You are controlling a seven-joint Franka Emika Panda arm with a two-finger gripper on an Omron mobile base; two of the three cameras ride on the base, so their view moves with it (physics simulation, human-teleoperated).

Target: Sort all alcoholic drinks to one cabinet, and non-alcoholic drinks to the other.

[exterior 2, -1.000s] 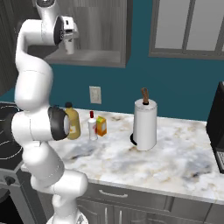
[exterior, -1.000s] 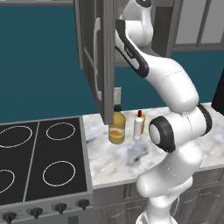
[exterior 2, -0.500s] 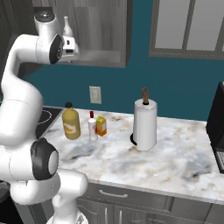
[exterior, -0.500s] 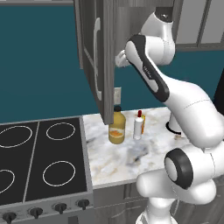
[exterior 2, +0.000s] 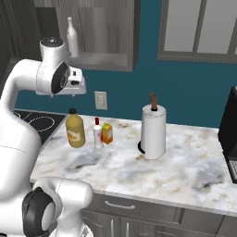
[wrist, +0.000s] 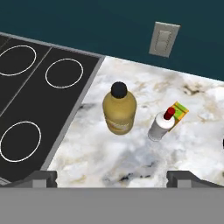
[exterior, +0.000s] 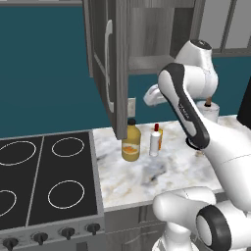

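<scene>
My gripper [wrist: 113,179] hangs open and empty above the marble counter, looking down on it; its fingertips [wrist: 43,177] stand far apart. The hand [exterior 2: 74,88] sits just below the open wall cabinet [exterior 2: 99,60]. Below it stand an amber bottle with a black cap [wrist: 119,109] [exterior 2: 75,131] [exterior: 131,145], a small white bottle with a red cap [wrist: 161,124] [exterior 2: 97,134] [exterior: 155,141], and an orange carton [wrist: 177,113] [exterior 2: 107,133]. A tall white bottle [exterior 2: 72,38] stands upright on the cabinet shelf.
The open cabinet door [exterior: 110,63] juts out over the counter's left end. A black stove [exterior: 39,171] lies to the left. A paper towel roll [exterior 2: 153,131] stands mid-counter, a dark appliance [exterior 2: 229,134] at the far right. A glass-door cabinet [exterior 2: 199,30] hangs at upper right.
My hand has dropped from shelf height in the cabinet to below it. The white bottle stays on the shelf. The counter items have not moved.
</scene>
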